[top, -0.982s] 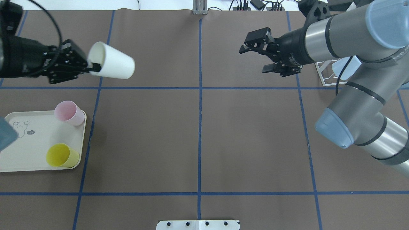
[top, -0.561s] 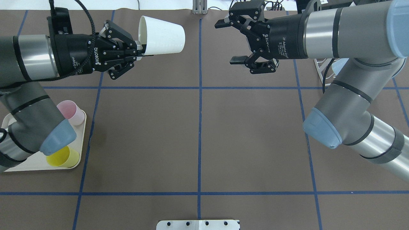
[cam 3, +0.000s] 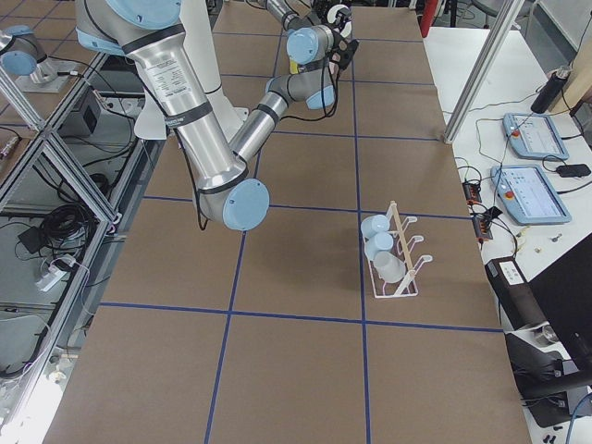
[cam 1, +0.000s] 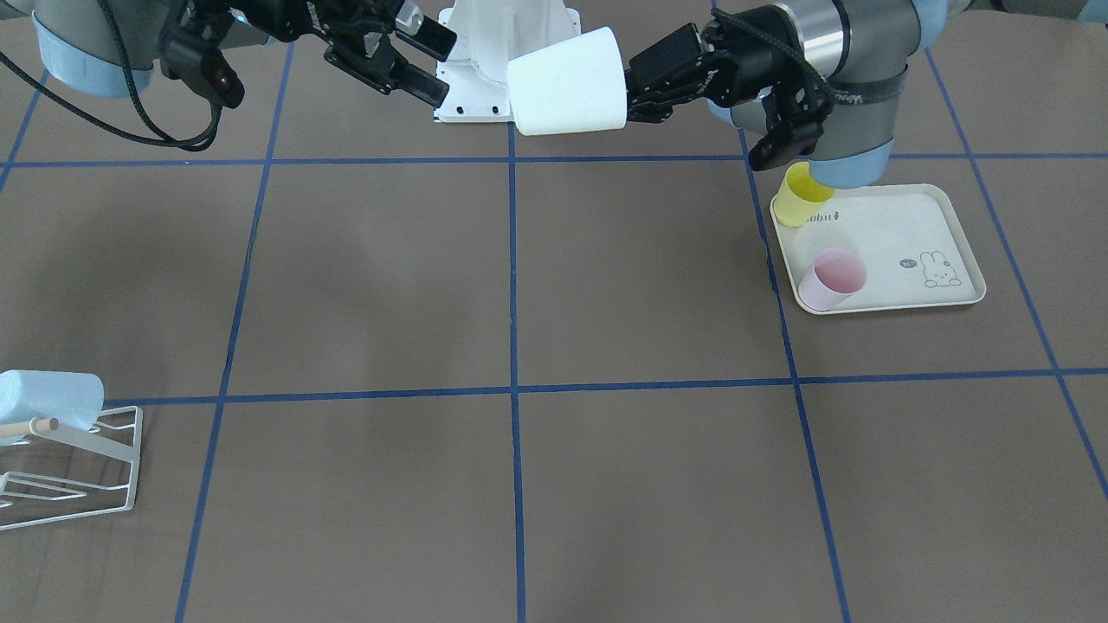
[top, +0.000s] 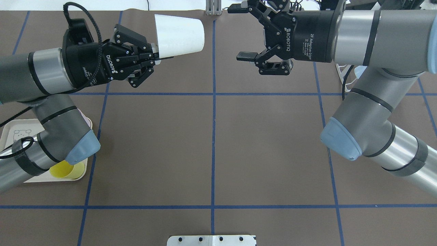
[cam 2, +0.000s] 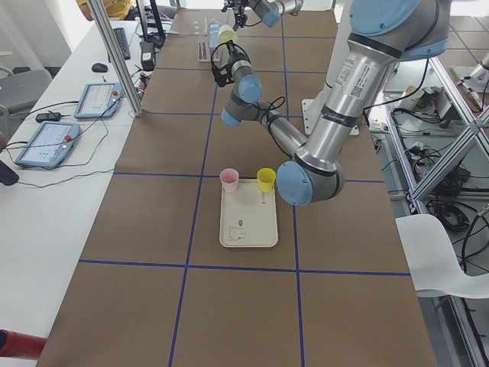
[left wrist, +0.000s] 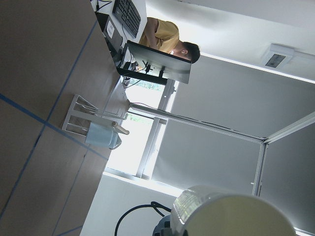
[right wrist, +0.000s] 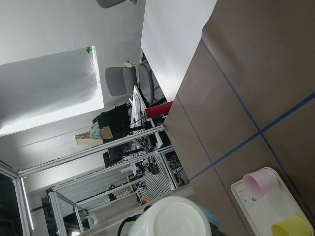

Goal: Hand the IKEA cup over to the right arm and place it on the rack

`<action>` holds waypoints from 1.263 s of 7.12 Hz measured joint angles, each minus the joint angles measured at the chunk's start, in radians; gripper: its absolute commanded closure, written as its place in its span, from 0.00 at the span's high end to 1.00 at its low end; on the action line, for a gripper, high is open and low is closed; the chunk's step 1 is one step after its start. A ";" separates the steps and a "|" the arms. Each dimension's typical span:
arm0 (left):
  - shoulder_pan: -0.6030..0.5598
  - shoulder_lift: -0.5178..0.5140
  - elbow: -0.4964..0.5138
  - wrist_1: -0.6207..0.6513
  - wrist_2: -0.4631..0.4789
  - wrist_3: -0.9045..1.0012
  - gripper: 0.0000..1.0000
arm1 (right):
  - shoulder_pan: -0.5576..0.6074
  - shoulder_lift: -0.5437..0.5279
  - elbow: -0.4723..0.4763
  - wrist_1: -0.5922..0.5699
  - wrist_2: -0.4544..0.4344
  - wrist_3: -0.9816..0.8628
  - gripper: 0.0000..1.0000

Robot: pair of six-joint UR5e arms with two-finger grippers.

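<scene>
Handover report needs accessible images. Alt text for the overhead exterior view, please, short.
The left claw holds a white cup by its rim, lying sideways above the brown table, its base pointing at the open right claw, with a gap between them. A yellow cup on a cream tray shows under the left arm.

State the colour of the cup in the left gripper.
White cup, clearest in the overhead view.

Overhead and front-facing views look down from opposite sides on the same brown, blue-gridded tabletop (top: 266, 150); end views look along it; wrist views are rolled sideways.
</scene>
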 measured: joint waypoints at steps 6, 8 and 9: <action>0.055 -0.075 0.037 -0.056 0.013 -0.045 0.00 | -0.004 -0.001 0.000 0.047 -0.009 0.025 0.99; 0.061 -0.082 0.037 -0.056 0.012 -0.046 0.00 | -0.006 -0.004 0.000 0.058 -0.008 0.027 0.99; 0.061 -0.085 0.037 -0.056 0.012 -0.047 0.00 | -0.007 -0.009 0.000 0.073 -0.008 0.028 0.99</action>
